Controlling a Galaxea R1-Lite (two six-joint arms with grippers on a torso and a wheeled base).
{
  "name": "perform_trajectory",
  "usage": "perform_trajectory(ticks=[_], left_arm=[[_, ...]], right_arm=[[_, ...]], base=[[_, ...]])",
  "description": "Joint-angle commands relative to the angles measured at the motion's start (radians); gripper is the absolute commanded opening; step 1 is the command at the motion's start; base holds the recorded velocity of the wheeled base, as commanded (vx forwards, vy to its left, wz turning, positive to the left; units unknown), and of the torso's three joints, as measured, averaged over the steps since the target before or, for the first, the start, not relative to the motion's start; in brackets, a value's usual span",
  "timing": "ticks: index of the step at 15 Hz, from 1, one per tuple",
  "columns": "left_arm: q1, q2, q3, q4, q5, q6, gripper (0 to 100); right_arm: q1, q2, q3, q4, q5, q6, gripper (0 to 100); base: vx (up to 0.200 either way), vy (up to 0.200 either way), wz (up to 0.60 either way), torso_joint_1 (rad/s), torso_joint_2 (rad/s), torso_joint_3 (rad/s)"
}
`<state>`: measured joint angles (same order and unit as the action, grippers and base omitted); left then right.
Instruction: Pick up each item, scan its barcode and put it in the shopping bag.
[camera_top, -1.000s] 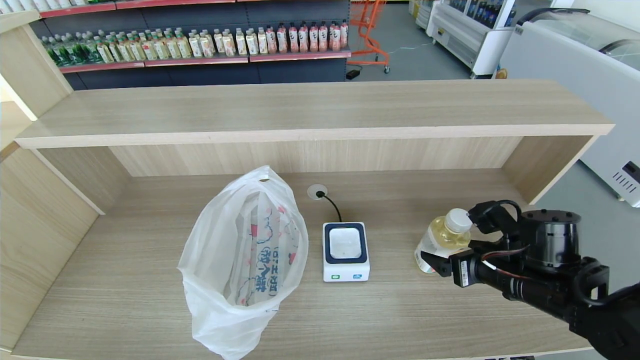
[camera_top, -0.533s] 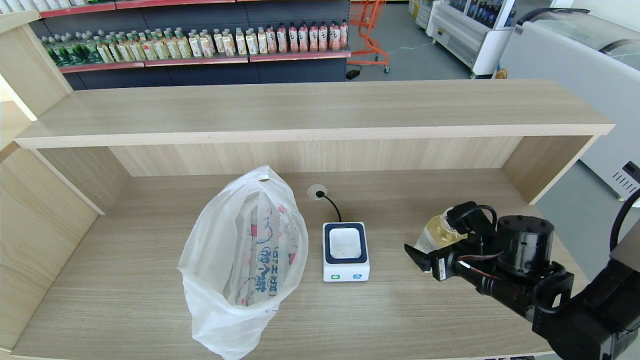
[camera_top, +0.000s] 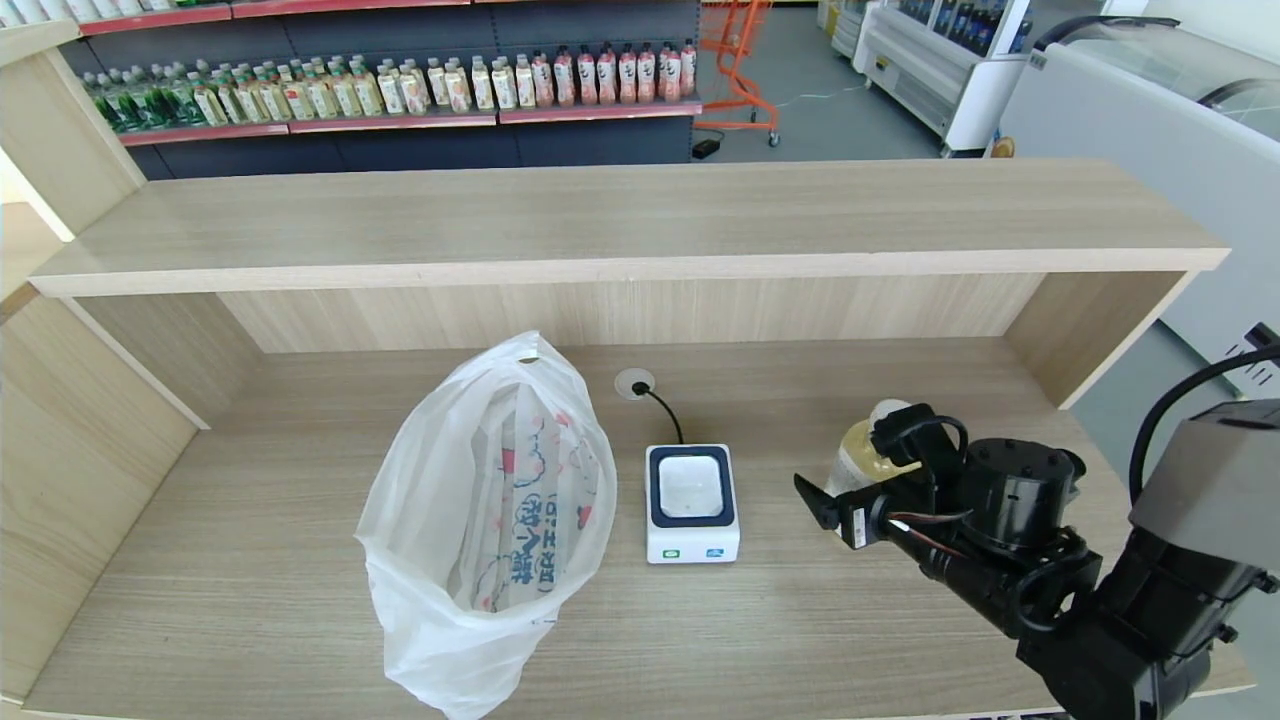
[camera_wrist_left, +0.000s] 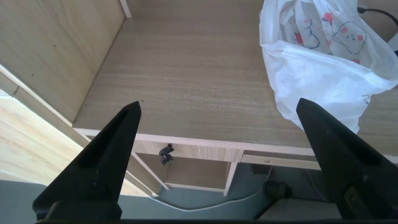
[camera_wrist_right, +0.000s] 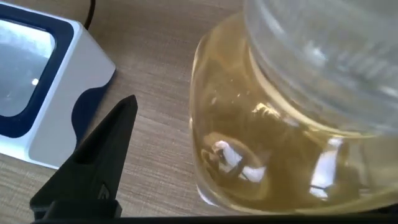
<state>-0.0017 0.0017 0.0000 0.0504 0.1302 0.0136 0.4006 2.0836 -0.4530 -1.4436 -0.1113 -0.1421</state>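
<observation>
Nothing sits in bag (camera_top: 440, 620). Bottle (camera_top: 862, 452) on counter (camera_top: 800, 620) right of scanner (camera_top: 692, 500), looks unscanned. Right gripper (camera_top: 845, 480) spread around bottle, not pinching. Left gripper (camera_wrist_left: 217, 109) spread beside bag. Left to do: grasp, scan, bag.

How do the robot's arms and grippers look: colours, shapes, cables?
The right arm is black with round joint housings, a grey boxy segment, a white label, thin red and white wires and a looping black cable. Its visible finger is a black wedge. The left gripper has two black tapered fingers.
</observation>
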Motion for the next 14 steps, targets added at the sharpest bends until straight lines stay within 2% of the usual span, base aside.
perform_trajectory(ticks=[1,2,11,12,14], left_arm=[[0.0,0.0,0.0,0.0,0.0,0.0,100],[0.0,0.0,0.0,0.0,0.0,0.0,100],[0.0,0.0,0.0,0.0,0.0,0.0,100],[0.0,0.0,0.0,0.0,0.0,0.0,100],[0.0,0.0,0.0,0.0,0.0,0.0,100]], right_arm=[[0.001,0.013,0.0,-0.001,0.001,-0.001,100],[0.001,0.012,-0.003,-0.001,0.001,-0.002,0],[-0.016,-0.062,-0.019,0.022,0.01,-0.011,0],[-0.034,-0.131,-0.076,0.103,0.051,0.029,0],[-0.057,-0.366,-0.185,0.428,0.209,0.122,0]], base=[[0.0,0.0,0.0,0.0,0.0,0.0],[0.0,0.0,0.0,0.0,0.0,0.0],[0.0,0.0,0.0,0.0,0.0,0.0],[0.0,0.0,0.0,0.0,0.0,0.0],[0.0,0.0,0.0,0.0,0.0,0.0]])
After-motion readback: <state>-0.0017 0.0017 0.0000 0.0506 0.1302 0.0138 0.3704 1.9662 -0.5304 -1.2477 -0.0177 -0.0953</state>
